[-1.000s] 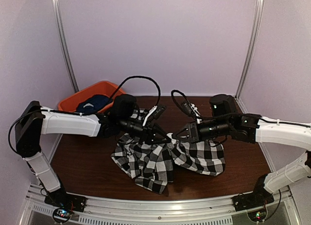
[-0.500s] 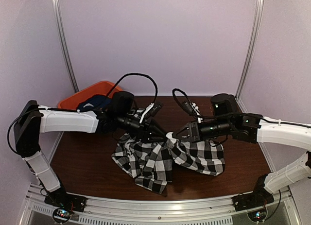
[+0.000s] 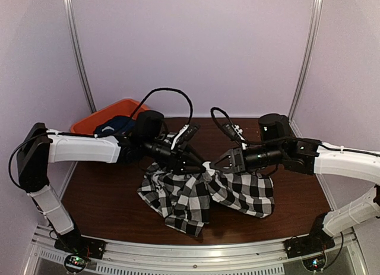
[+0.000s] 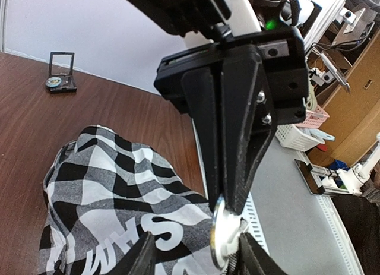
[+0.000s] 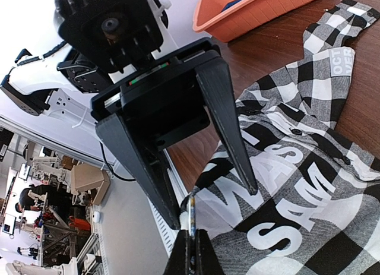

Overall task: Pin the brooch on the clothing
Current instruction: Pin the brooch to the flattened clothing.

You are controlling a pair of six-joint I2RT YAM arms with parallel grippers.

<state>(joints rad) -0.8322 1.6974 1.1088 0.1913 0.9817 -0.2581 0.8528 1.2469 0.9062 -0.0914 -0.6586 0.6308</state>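
A black-and-white checked cotton shirt (image 3: 184,198) lies crumpled in the middle of the dark brown wooden table (image 3: 101,198), spread in two rumpled lobes directly under where the two arms meet. Across it runs a black panel with large white block letters, of which "SAM" reads clearly in the right wrist view, and a small grey printed label sits on one folded edge. Above the cloth, the right gripper (image 3: 216,163) has its jaws clenched on a round silver-coloured metal brooch (image 4: 217,239), seen almost edge-on as a thin bright disc with a pale piece behind it. The left gripper (image 3: 198,164) faces it tip to tip with its two black fingers spread wide and grasping nothing. The brooch sits in the gap between them, though whether either finger touches it cannot be told. Both grippers hang just above the lettered part of the shirt. At the far left corner of the table stands an orange plastic bin (image 3: 88,125) holding a dark navy garment (image 3: 119,124), and a small black open case (image 4: 60,73) sits well apart on the bare wood.
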